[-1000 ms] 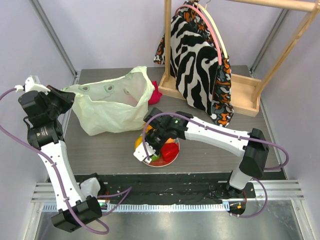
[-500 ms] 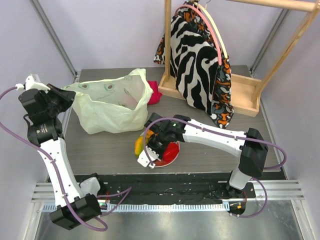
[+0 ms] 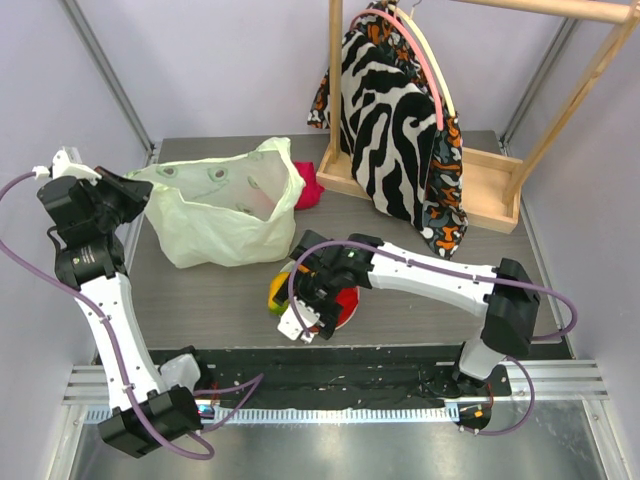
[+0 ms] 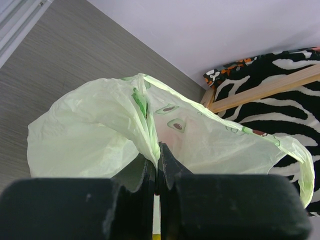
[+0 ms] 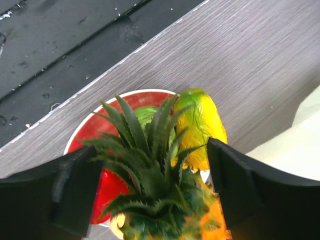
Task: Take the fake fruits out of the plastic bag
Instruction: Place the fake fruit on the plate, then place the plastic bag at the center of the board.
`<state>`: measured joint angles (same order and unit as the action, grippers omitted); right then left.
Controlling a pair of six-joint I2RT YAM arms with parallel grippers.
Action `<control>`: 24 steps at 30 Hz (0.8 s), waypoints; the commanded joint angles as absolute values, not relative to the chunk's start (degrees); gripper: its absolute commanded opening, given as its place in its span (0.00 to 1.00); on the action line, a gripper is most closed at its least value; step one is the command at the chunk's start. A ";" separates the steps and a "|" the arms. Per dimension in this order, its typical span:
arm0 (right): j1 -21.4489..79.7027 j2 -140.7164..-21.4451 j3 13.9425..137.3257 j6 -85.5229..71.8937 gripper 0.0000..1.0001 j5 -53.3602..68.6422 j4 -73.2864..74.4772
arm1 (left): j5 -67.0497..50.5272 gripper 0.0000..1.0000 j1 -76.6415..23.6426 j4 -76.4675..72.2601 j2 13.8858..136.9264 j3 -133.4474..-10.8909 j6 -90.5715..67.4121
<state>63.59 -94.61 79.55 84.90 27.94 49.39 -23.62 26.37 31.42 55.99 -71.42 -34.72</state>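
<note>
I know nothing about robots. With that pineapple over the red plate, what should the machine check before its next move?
1. Right claw open: ok, its jaws stand wide on either side of the pineapple leaves.
2. Pineapple resting on the plate: cannot tell, its base is hidden.
3. Left claw holding the plastic bag: ok, shut on a fold of its rim.
4. Bag mouth open: ok, it gapes upward in the top view.
5. More fruit inside the bag: cannot tell, the crinkled film hides the inside.
</note>
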 commanded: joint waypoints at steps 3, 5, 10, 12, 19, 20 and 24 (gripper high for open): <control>64.07 -88.51 79.72 84.99 0.95 27.86 51.06 | -25.58 0.07 26.63 26.98 57.92 -73.82 -36.83; 63.98 -86.85 78.84 83.50 0.96 27.95 52.03 | -25.58 0.07 26.54 26.46 58.18 -74.27 -36.74; 63.55 -86.04 78.66 81.74 0.97 26.20 54.05 | -24.79 0.07 26.54 25.66 58.18 -75.50 -35.07; 63.02 -85.17 78.84 82.18 0.97 24.36 54.14 | -24.26 0.06 26.54 25.58 58.01 -75.76 -34.63; 54.35 -80.60 78.58 79.90 0.98 16.89 50.49 | -22.86 0.03 26.54 24.88 58.19 -78.04 -33.14; 52.66 -80.33 78.23 75.54 0.98 16.09 47.40 | -22.07 0.01 26.54 24.87 57.84 -78.31 -32.61; 42.91 -82.44 84.01 61.30 0.98 14.42 39.31 | -12.17 0.00 26.63 24.17 54.15 -78.66 -29.28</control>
<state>50.26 -82.48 78.61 76.09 18.46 49.60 -21.28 26.37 28.38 58.08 -76.03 -33.39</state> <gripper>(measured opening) 0.976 0.024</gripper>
